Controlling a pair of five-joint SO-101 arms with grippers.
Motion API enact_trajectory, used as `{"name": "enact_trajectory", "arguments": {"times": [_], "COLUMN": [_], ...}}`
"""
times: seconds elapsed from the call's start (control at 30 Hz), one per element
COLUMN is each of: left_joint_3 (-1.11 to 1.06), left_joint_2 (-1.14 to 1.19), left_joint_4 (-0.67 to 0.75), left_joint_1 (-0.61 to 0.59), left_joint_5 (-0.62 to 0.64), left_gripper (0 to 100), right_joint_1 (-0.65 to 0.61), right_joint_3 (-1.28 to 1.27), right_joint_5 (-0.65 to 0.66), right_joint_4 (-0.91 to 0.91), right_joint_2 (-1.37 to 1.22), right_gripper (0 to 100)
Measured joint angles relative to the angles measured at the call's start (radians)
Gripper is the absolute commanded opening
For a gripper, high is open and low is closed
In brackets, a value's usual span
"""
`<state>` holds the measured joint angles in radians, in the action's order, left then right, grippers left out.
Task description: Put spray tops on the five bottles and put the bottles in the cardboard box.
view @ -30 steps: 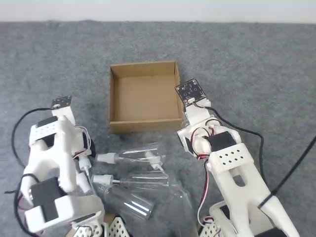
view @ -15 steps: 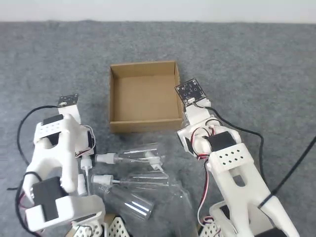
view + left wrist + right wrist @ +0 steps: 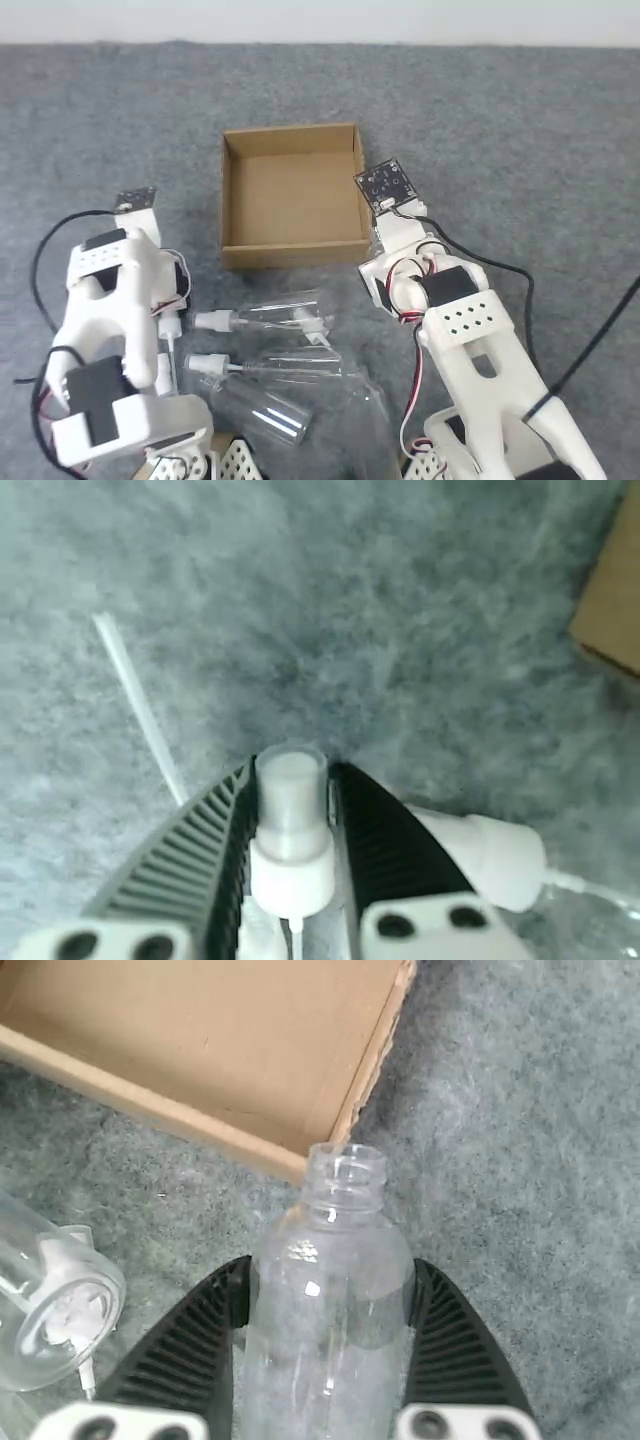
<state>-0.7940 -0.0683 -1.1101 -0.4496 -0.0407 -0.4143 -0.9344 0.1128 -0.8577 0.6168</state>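
My left gripper (image 3: 291, 772) is shut on a white spray top (image 3: 290, 830), held just above the grey carpet; in the high view it sits at the left beside the lying bottles (image 3: 168, 325). My right gripper (image 3: 330, 1275) is shut on a clear bottle (image 3: 330, 1260) with a bare open neck, close to the near right corner of the cardboard box (image 3: 200, 1020). From above, the box (image 3: 292, 253) stands empty in the middle. Two clear bottles with white spray tops (image 3: 270, 312) (image 3: 280, 365) lie on the carpet in front of it.
A third clear bottle (image 3: 258, 412) lies nearer the arm bases. A thin white dip tube (image 3: 140, 710) lies loose on the carpet. Another white spray top (image 3: 490, 852) on a lying bottle is right beside my left gripper. Black cables trail at both sides.
My left arm has shifted a little to the right and toward the far side with the spray top in its gripper. The right arm and the bottles have not moved.
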Motion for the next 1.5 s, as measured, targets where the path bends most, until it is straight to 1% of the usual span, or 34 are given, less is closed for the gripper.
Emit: {"name": "enact_trajectory", "arguments": {"times": [0.37,0.53,0.97,1.27,1.5], "left_joint_3": [0.037,0.080,0.087,-0.029,-0.040], "left_joint_2": [0.000,0.000,-0.002,-0.336,-0.402], "left_joint_4": [0.002,-0.051,-0.066,-0.066,-0.072], "left_joint_1": [0.012,0.051,0.049,0.049,0.049], "left_joint_5": [0.002,0.002,0.002,0.026,0.026], "left_gripper": [1,1,1,1,1], "right_joint_1": [0.000,0.000,0.000,0.000,0.000], "right_joint_3": [0.000,0.000,0.000,0.000,0.000], "right_joint_5": [0.000,0.000,0.000,0.000,0.000], "right_joint_4": [0.000,0.000,0.000,0.000,0.000], "right_joint_2": [0.000,0.000,0.000,0.000,0.000], "right_gripper": [8.4,8.4,8.4,8.4,8.4]}}
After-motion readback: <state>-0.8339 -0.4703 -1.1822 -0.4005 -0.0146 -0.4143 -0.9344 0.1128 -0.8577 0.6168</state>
